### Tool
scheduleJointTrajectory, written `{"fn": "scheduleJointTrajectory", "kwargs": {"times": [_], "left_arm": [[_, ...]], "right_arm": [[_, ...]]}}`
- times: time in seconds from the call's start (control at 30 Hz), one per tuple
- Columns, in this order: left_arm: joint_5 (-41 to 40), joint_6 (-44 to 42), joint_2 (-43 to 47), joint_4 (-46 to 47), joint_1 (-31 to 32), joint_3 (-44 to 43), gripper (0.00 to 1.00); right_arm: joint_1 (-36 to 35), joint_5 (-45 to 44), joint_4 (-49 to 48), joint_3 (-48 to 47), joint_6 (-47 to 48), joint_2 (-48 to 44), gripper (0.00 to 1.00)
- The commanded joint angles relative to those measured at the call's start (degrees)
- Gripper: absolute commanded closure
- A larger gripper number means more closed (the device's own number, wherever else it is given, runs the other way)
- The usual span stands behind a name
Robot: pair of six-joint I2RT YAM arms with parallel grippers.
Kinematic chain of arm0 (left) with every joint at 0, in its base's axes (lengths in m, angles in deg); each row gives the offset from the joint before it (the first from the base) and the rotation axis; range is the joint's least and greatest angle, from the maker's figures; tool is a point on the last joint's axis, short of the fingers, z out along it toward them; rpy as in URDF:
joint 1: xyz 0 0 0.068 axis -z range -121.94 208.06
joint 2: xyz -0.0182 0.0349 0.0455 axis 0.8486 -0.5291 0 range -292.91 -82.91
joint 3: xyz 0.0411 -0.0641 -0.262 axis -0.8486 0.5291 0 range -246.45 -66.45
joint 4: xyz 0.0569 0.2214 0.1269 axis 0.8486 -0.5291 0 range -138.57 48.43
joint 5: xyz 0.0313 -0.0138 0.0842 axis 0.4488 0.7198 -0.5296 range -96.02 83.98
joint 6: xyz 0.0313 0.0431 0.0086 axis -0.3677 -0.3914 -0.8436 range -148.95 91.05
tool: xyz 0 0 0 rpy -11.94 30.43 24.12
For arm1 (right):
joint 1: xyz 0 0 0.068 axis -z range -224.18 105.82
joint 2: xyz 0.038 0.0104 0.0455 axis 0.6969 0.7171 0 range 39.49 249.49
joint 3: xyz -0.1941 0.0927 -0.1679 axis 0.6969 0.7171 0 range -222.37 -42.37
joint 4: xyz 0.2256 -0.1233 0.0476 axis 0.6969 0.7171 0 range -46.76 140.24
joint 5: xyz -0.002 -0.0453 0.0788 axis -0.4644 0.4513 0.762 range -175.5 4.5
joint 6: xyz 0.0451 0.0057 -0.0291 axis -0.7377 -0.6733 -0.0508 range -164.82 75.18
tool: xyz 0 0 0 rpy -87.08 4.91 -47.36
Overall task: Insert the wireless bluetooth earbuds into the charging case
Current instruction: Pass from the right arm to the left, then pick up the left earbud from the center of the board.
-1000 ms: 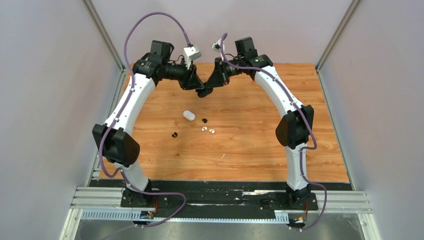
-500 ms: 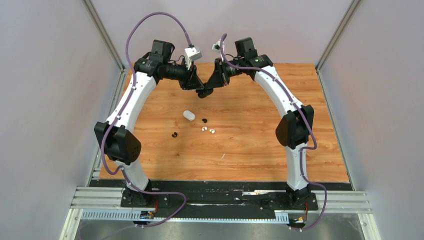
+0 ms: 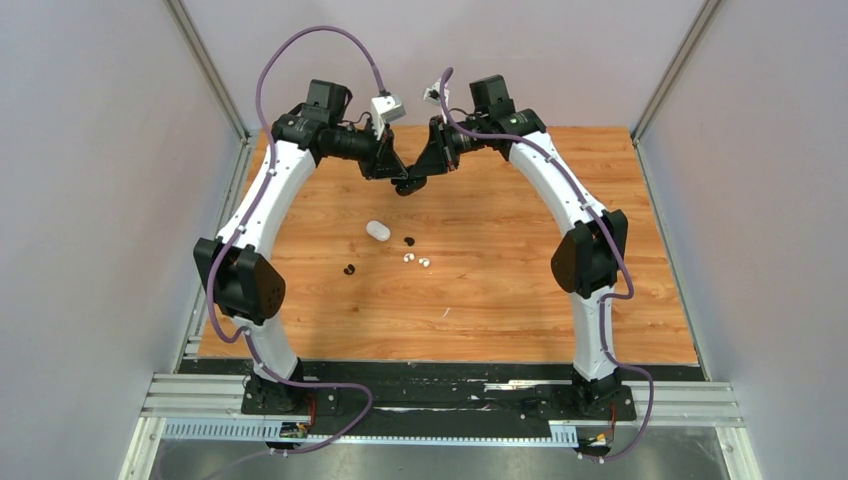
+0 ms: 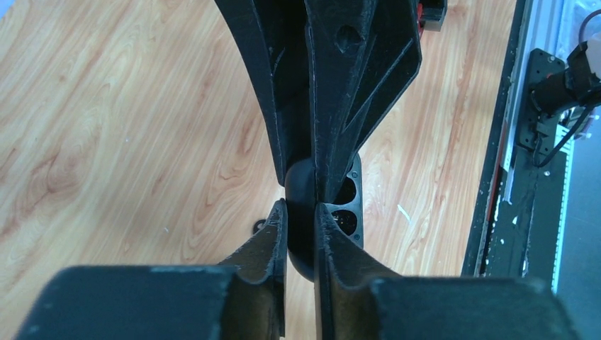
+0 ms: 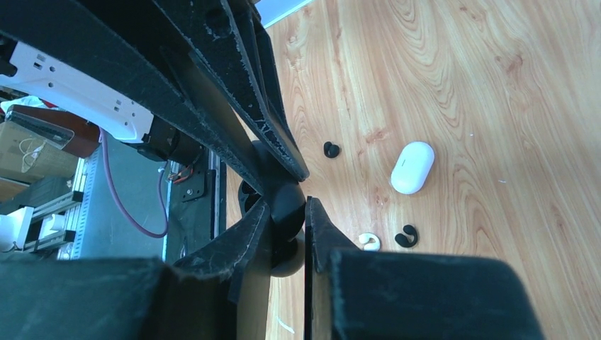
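The black charging case (image 4: 346, 207) is open, up off the tabletop (image 3: 520, 300), both sockets empty. The white charging case (image 3: 377, 230) lies shut; two white earbuds (image 3: 408, 257) and two black earbuds (image 3: 409, 240) lie loose nearby.

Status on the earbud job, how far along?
Done: nothing seated; the black case sockets look empty. In hand: left gripper and right gripper both clamp that open case in the air. Left: black buds, white buds and the closed white case lie on the table.

light: bright, even | shadows: soft | left tool (image 4: 301, 210): blurred up close
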Motion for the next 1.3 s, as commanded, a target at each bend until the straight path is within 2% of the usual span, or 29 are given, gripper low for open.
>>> {"fn": "scheduleJointTrajectory", "kwargs": {"times": [0.0, 0.03, 0.1, 0.2, 0.37, 0.5, 0.63, 0.77, 0.87, 0.97, 1.13, 1.27], "left_arm": [[3.2, -0.9, -0.7, -2.1, 0.1, -2.8, 0.87], [3.4, -0.7, -0.7, -2.0, 0.1, -2.8, 0.92], [3.5, -0.1, -0.5, -1.5, 0.1, -2.7, 0.98], [1.9, 0.2, 0.0, -0.9, 0.1, -2.5, 1.0], [-1.7, -0.6, 1.7, 0.1, 0.0, -2.2, 1.0], [-6.6, -2.2, 3.3, 0.9, 0.0, -2.0, 1.0], [-12.1, -5.7, 6.8, 0.9, -0.2, -0.9, 1.0], [-18.9, -9.2, 13.6, 3.5, -0.4, 5.7, 1.0], [-23.7, -9.5, 19.0, 6.4, -0.4, 10.4, 1.0], [-28.0, -6.3, 22.4, 8.2, -0.8, 15.9, 1.0], [-29.2, -0.7, 26.6, 10.1, -2.3, 21.1, 1.0], [-28.8, 1.6, 27.9, 10.9, -3.1, 23.1, 1.0]], "right_arm": [[-0.5, 0.5, -1.3, -2.7, 0.9, -1.4, 0.88], [-0.4, 0.0, -1.4, -2.9, 0.5, -1.3, 0.82], [-0.3, -0.5, -1.2, -3.9, 0.0, -1.0, 0.72], [0.7, -1.7, -2.0, -7.4, -1.5, -0.8, 0.58], [4.1, -0.9, -8.0, -10.8, -10.4, -1.4, 0.48], [5.8, -1.4, -9.6, -6.8, -12.0, -3.6, 0.45], [7.0, -5.5, -8.6, 4.4, -9.2, -6.1, 0.44], [6.8, -11.5, -7.4, 13.6, -4.7, -5.9, 0.41], [5.0, -16.6, -6.4, 16.0, -0.2, -3.3, 0.38], [1.7, -23.0, -5.3, 16.0, 4.7, 0.1, 0.38], [-1.7, -26.6, -3.9, 13.2, 4.5, 4.8, 0.51], [-4.6, -31.0, -4.1, 15.5, 2.1, 6.2, 0.6]]}}
